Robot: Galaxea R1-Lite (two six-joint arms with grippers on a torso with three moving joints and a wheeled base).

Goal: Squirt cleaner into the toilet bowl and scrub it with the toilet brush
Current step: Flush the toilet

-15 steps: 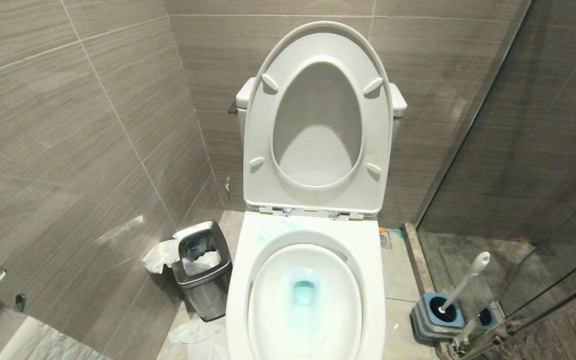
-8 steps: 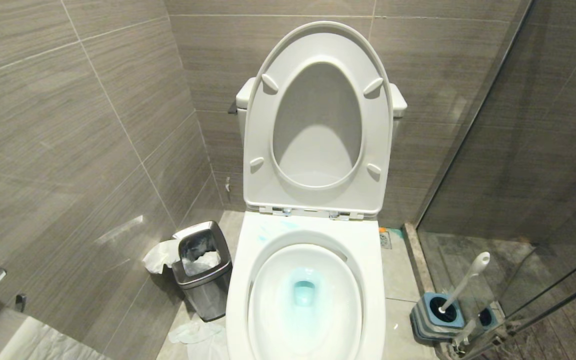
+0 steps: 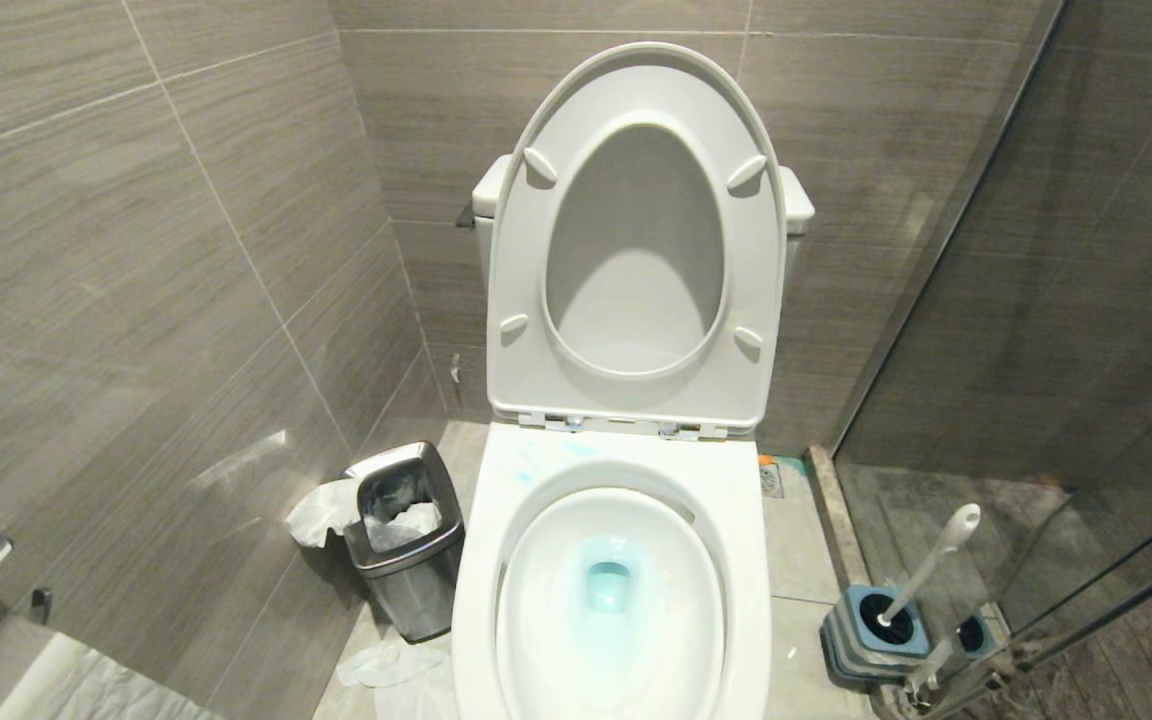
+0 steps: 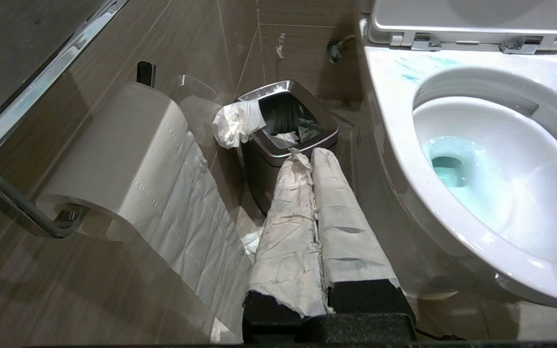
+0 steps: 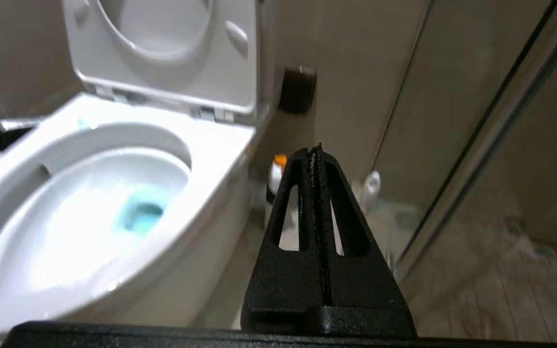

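The white toilet bowl (image 3: 748, 560) stands open, with seat and lid raised against the tank. Turquoise cleaner (image 3: 608, 585) tints the water at the drain, and pale blue smears mark the rim's back left. On the floor to the right, the toilet brush (image 3: 928, 568) leans in its square blue-grey holder (image 3: 866, 632). Neither arm is in the head view. My left gripper (image 4: 310, 153), its fingers wrapped in white, is shut and empty beside the bowl (image 4: 389, 111). My right gripper (image 5: 315, 150) is shut and empty, with the brush's white handle tip (image 5: 370, 186) beyond it.
A small steel bin (image 3: 404, 540) with tissue hanging out stands left of the toilet, with paper on the floor in front of it. A toilet roll (image 4: 124, 154) hangs on the left wall. A glass shower partition (image 3: 1036, 350) closes the right side. A white object with an orange top (image 5: 276, 170) stands behind the toilet.
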